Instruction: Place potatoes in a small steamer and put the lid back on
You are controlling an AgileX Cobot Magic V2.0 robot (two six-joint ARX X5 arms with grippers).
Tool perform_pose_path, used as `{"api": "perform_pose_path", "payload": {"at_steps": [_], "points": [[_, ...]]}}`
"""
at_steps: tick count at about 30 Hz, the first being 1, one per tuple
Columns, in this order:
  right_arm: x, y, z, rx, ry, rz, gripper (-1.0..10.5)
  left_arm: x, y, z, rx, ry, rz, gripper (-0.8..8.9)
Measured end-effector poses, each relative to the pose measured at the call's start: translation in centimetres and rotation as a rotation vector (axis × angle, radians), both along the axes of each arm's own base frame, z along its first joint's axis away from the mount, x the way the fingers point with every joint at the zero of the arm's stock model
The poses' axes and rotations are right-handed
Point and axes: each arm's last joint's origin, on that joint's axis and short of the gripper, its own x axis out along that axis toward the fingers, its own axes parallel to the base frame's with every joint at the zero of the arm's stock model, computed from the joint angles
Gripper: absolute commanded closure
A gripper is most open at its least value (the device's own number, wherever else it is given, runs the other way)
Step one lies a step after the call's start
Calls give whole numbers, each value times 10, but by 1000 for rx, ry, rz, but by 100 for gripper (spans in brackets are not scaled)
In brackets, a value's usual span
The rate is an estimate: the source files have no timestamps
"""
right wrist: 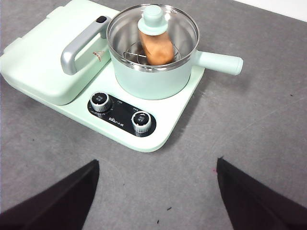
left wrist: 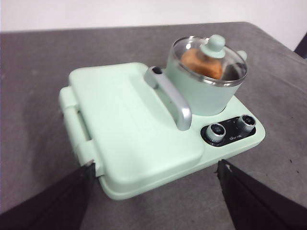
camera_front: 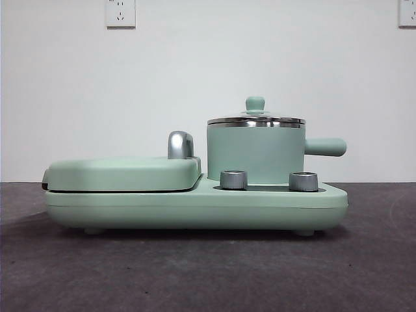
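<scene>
The small steamer (camera_front: 255, 155) (left wrist: 204, 91) (right wrist: 148, 79) is a mint-green pot with a steel rim and a side handle, standing on the right of a mint cooker base. The clear glass lid (camera_front: 255, 118) (left wrist: 211, 60) (right wrist: 152, 36) with its mint knob sits closed on the pot. Through the glass an orange-brown potato (left wrist: 204, 67) (right wrist: 156, 48) shows inside on a wire rack. My left gripper (left wrist: 153, 201) hangs open, pulled back on the griddle side. My right gripper (right wrist: 156, 201) is open too, back from the knob side. Neither touches anything.
The cooker base (camera_front: 195, 207) carries a flat mint griddle cover (camera_front: 123, 172) (left wrist: 124, 129) (right wrist: 43, 62) with a chrome handle (camera_front: 180, 144) (right wrist: 79, 45), and two steel knobs (camera_front: 234, 180) (right wrist: 121, 112) at the front. It stands on a dark grey table (camera_front: 208, 273) before a white wall.
</scene>
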Motion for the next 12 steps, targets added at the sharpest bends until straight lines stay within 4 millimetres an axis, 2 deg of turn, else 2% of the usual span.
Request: {"api": "perform_pose_path", "payload": {"at_steps": [1, 2, 3, 4, 12], "points": [[0, 0, 0, -1, 4, 0, 731, -3, 1, 1, -7, -8, 3, 491], [0, 0, -1, -1, 7, -2, 965, -6, 1, 2, -13, -19, 4, 766], [0, 0, -1, 0, 7, -1, 912, -9, 2, 3, -18, -27, 3, 772], [0, 0, 0, 4, 8, 5, 919, -11, 2, 3, -26, -30, 2, 818], [-1, 1, 2, 24, -9, 25, 919, -12, 2, 3, -45, -12, 8, 804]]}}
